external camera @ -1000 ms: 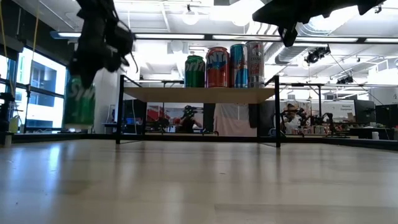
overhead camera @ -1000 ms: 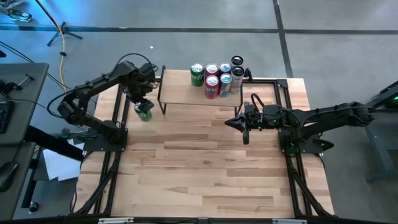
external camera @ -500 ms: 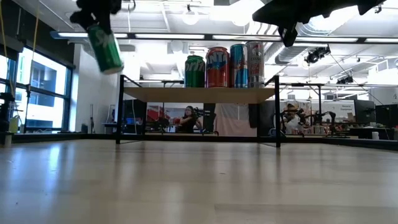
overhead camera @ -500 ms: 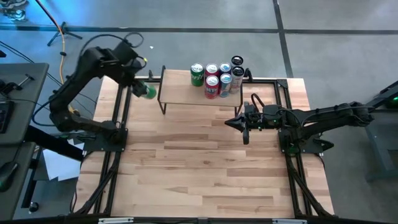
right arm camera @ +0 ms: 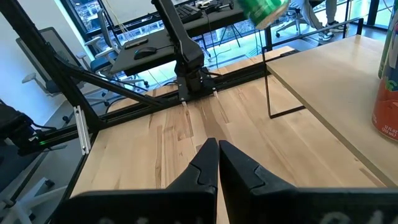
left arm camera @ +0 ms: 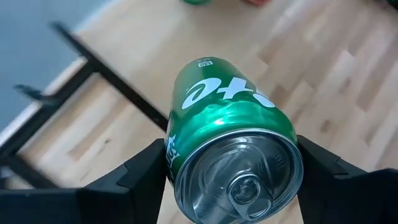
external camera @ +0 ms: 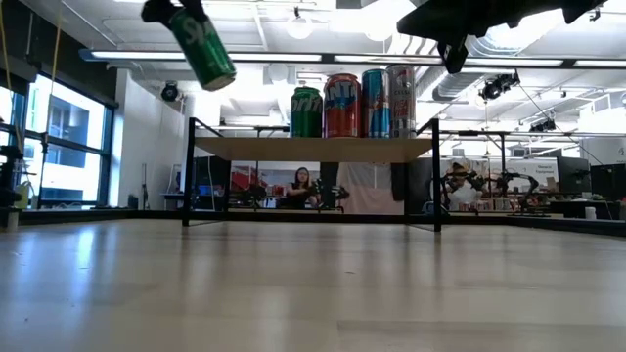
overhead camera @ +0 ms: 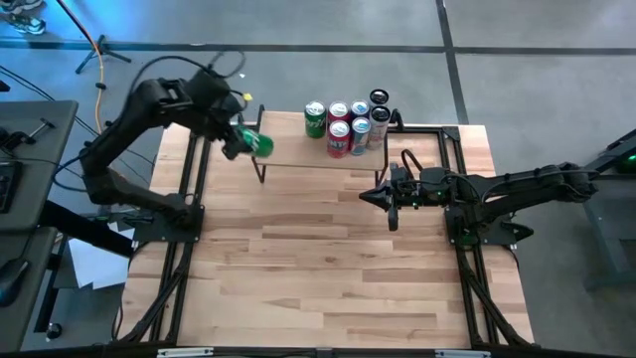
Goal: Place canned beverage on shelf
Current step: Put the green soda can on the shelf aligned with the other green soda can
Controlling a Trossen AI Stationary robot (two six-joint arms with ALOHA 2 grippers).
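Observation:
A green can [overhead camera: 256, 143] hangs tilted in the air over the left end of the shelf [overhead camera: 298, 151], a light-wood board on black legs. My left gripper [overhead camera: 237, 137] is shut on it. In the low view the can [external camera: 202, 49] is higher than the shelf top [external camera: 313, 149]. Several cans [overhead camera: 344, 123] stand upright on the shelf's far right part. Near the table's right side, in front of the shelf's right end, my right gripper [overhead camera: 366, 196] hovers shut and empty. My left gripper pinches the green can between its two fingers, one finger [left arm camera: 144, 171] on each side of the wall just below the top rim [left arm camera: 175, 155]. The fingers slant down from the table's left. The can is lifted clear and tilted, its tab end toward the gripper.
The shelf's left and near parts are bare board. Black metal frame rails [overhead camera: 189, 179] run along both sides of the wooden tabletop [overhead camera: 318, 268]. The right arm [overhead camera: 517, 184] reaches in from the right edge.
My left gripper has risen from beside the shelf's left end and swung toward the far edge, then right toward the shelf. The green can has gone from upright near the tabletop to tilted, above the level of the shelf top. The right arm has kept still.

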